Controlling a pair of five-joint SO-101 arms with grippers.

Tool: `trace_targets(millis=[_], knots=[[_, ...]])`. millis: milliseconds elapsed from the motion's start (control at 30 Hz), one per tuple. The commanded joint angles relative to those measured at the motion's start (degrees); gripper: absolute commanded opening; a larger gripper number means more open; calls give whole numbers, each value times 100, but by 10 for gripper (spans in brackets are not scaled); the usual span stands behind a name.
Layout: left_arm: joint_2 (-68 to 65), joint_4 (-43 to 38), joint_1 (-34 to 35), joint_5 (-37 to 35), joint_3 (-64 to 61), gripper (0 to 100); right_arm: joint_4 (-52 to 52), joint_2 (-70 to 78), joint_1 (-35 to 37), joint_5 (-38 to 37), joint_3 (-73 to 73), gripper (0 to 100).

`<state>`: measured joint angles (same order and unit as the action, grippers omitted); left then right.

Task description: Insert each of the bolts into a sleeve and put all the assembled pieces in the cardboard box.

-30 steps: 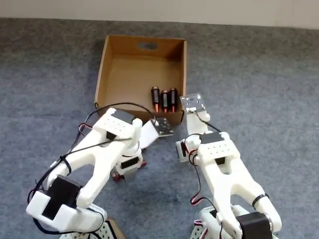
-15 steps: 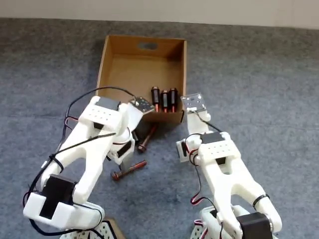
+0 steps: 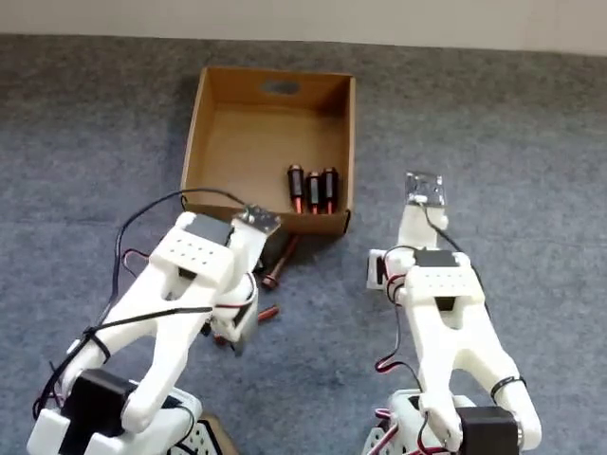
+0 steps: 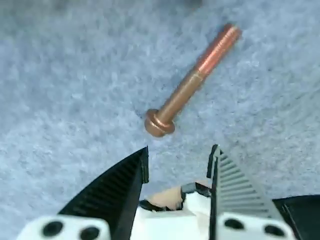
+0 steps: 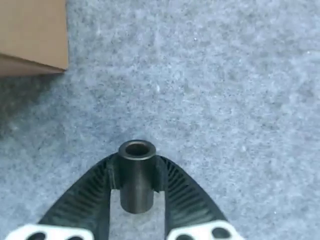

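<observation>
I see three assembled pieces in the box, two bolts just outside it. Left jaws wide; right jaws hold a sleeve.

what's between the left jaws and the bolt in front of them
Only bare grey carpet. The left wrist view shows the left gripper, jaws open, just short of the head of the bolt.

right gripper gripping an upright black sleeve, hovering over grey carpet, cardboard box corner sitting nearby
</observation>
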<state>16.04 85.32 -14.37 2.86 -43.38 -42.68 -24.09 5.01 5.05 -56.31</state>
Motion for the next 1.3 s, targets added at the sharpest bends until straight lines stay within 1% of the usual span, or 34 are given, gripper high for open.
trace_targets(millis=[0, 100, 167, 300, 400, 467, 667, 867, 1000, 1033, 1200, 1267], knots=[[180, -70, -84, -281, -145, 206, 66, -233, -48, 53, 57, 5], [180, -88, -66, -281, -189, 206, 66, -233, -48, 53, 48, 5], [180, -334, -48, -281, -215, 206, 66, -233, -48, 53, 40, 5], [180, -1204, 22, -281, -655, 206, 66, -233, -48, 53, 31, 5], [180, -1952, 303, -281, -1015, 206, 66, -233, -48, 53, 22, 5], [180, -2251, 576, -281, -1086, 206, 66, -233, -48, 53, 22, 5], [233, -2365, 1200, -281, -778, 206, 66, -233, -48, 53, 31, 5], [233, -2365, 1446, -290, -259, 206, 66, -233, -48, 53, 31, 5], [233, -2374, 1446, -325, 136, 206, 66, -233, -48, 53, 22, 5], [224, -2374, 1437, -475, 207, 206, 66, -233, -48, 53, 22, 5], [207, -2330, 1411, -1890, 356, 206, 66, -233, -48, 53, 22, 5], [233, -2198, 1244, -2189, 330, 206, 66, -233, -48, 53, 22, 5]])
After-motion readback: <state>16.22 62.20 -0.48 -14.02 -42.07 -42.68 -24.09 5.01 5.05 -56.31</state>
